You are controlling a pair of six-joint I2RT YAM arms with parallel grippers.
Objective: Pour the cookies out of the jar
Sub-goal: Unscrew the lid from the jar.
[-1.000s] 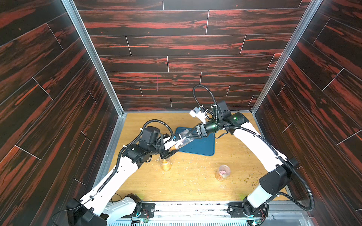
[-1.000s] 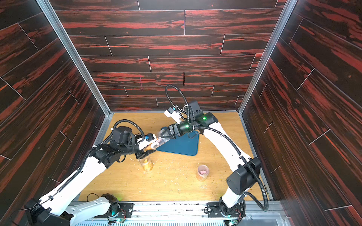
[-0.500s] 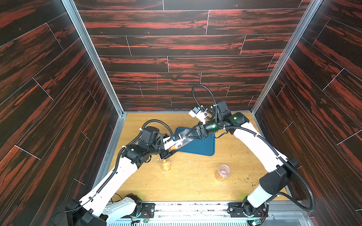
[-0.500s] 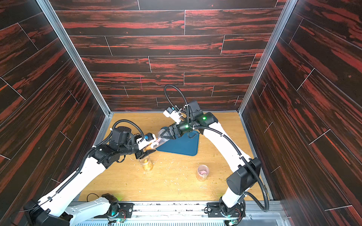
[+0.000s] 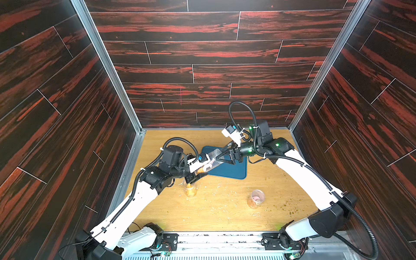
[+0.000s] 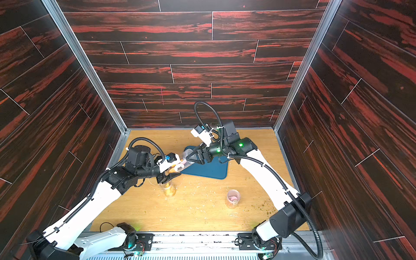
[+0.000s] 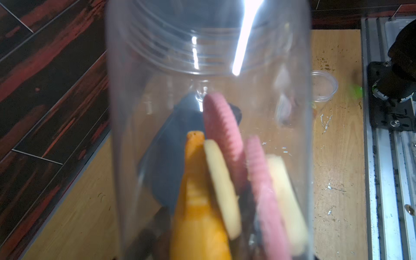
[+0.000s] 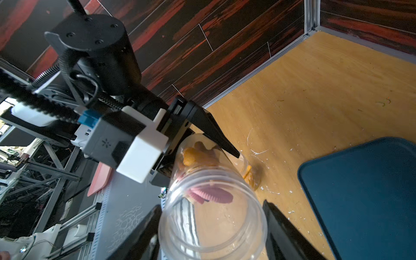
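Left gripper [image 5: 201, 170] clamps the clear jar's [image 8: 213, 236] base; right gripper [image 8: 211, 204] is around its lidded mouth; cookies [image 7: 222, 135] lie inside.

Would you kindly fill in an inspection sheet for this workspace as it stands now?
Surface: wooden table, with a blue mat lying towards the back.
Job's things: clear jar in the air between the arms, lid on, tipped; cookies lie at its base end.
Clutter: cup of orange pieces and cup of pink pieces standing on the table; pale crumbs scattered.
Grippers: left gripper shut on the jar's base end; right gripper part open around its mouth end.
Cables: black ribbed hoses loop above each arm, away from the jar.
Surroundings: dark red-streaked wall panels on three sides; metal rail in front.
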